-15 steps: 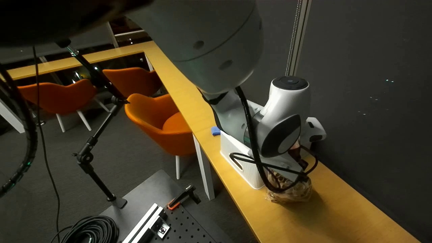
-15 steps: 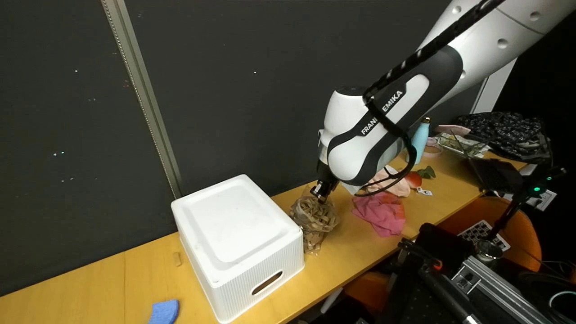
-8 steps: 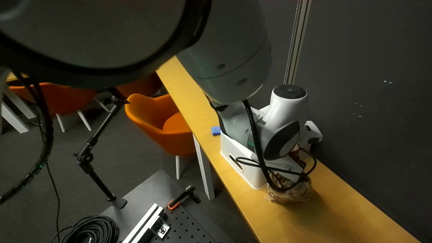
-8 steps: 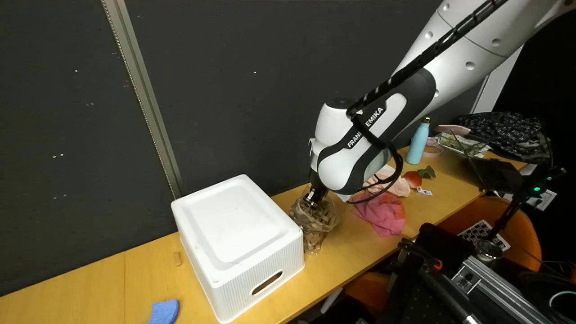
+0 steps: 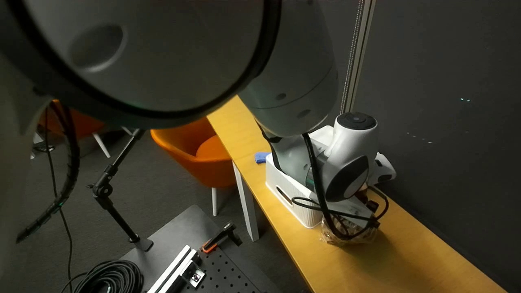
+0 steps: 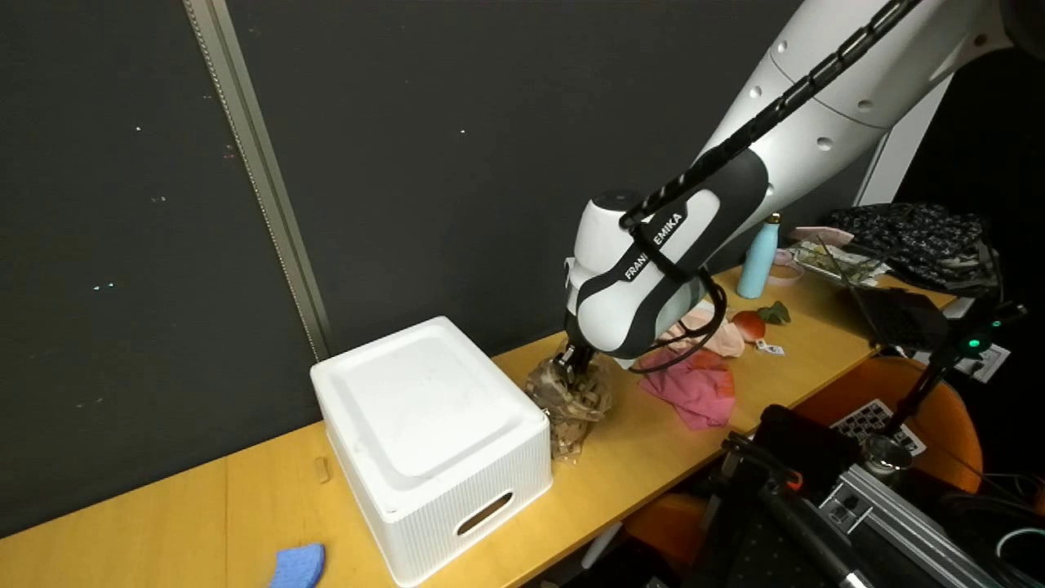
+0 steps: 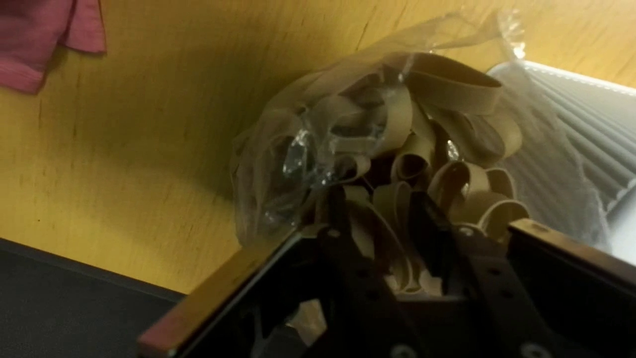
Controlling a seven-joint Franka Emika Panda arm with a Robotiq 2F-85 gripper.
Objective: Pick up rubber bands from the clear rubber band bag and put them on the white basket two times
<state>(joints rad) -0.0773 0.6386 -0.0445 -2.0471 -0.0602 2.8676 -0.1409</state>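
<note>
The clear bag (image 6: 567,445) of tan rubber bands (image 7: 454,89) stands on the wooden table, touching or very close to the white basket (image 6: 441,400). The basket is a ribbed white box with a flat, shallow recessed top and a side handle slot. The bag also shows below the wrist in an exterior view (image 5: 329,236). My gripper (image 6: 571,367) points down into the bag's mouth. In the wrist view my gripper (image 7: 380,199) has its fingers part-way apart, with rubber bands in the gap. The bands between do not look clearly squeezed. The fingertips are partly lost in shadow.
A dark wall (image 6: 449,204) stands close behind the table. A pink cloth (image 6: 694,388) lies beside the bag. A blue cloth (image 6: 298,565) and a small tan piece (image 6: 322,469) lie beyond the basket. A blue bottle (image 6: 759,257) stands farther along. A black cable (image 5: 319,191) hangs along the arm.
The arm has come down. My gripper has moved lower and slightly towards the basket, from the top of the bag in among the rubber bands. The bag and basket stay in place.
</note>
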